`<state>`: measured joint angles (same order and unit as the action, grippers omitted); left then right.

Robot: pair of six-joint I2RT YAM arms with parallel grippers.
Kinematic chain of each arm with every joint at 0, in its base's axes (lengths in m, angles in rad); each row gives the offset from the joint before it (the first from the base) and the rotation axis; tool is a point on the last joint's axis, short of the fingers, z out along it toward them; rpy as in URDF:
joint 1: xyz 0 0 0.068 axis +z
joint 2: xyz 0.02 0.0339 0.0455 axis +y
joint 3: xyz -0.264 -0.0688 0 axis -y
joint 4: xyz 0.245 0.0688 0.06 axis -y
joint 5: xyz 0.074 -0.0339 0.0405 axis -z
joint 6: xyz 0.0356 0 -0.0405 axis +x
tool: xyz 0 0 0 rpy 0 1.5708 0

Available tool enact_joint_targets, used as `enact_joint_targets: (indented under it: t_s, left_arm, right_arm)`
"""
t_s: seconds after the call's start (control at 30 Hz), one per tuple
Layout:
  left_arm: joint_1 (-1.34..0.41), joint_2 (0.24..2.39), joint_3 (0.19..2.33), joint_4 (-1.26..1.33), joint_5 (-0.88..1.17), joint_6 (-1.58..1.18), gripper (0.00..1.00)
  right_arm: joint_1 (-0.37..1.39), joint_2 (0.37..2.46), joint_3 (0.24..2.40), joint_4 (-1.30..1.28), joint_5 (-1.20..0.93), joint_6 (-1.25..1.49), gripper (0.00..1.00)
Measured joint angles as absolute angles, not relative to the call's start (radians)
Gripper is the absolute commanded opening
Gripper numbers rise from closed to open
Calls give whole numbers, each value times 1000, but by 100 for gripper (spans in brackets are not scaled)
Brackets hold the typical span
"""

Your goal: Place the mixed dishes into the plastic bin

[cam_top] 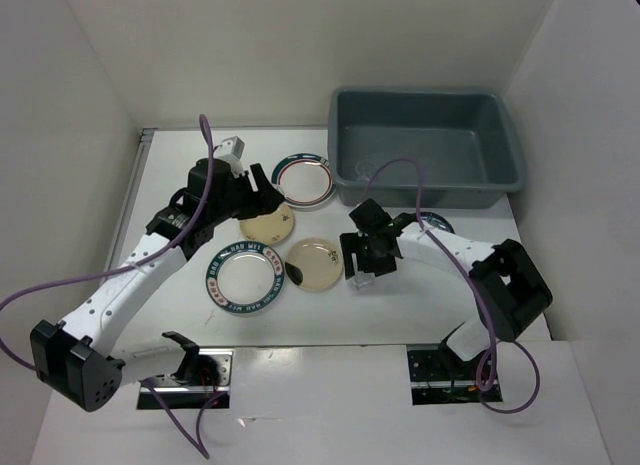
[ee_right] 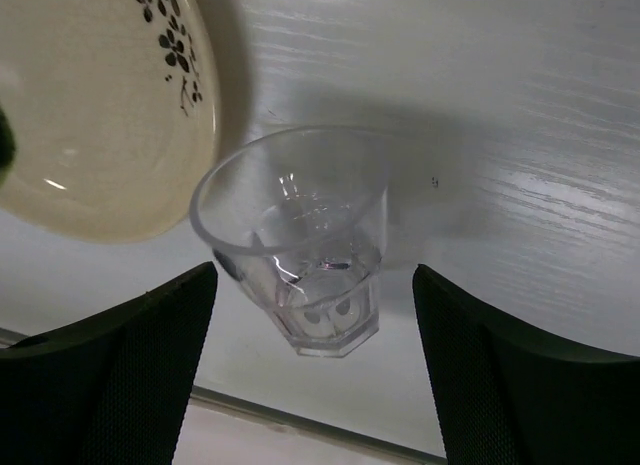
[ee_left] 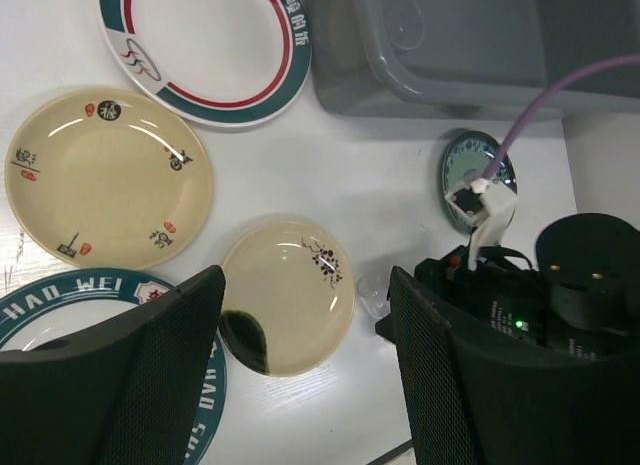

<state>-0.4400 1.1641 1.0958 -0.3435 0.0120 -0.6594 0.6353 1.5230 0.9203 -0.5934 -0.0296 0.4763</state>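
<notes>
White table, white walls around it; your right gripper hovers with fingers spread, the clear cup standing between them, apparently untouched; lower, centre, then close gently on its faceted base, clear of the beige plate at the cup's 10 o'clock; the plastic bin sits at 1 o'clock; the left gripper is likewise parted, holding nothing.
</notes>
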Motion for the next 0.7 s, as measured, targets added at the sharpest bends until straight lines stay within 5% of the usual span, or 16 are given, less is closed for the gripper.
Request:
enact_joint_targets:
  t_s: [0.2, 0.5, 0.6, 0.7]
  left_arm:
    - [-440, 1161, 1073, -341, 25, -662, 74]
    - [-440, 1161, 1053, -336, 28, -662, 76]
    - [-440, 1161, 1048, -335, 29, -662, 76]
    - [-440, 1161, 1047, -334, 29, -662, 76]
  right_arm:
    - [652, 1562, 920, -589, -7, 470, 65]
    - [652, 1564, 920, -549, 8, 462, 57]
    - [652, 1569, 920, -540, 7, 455, 32]
    - [652, 1569, 920, -540, 7, 452, 26]
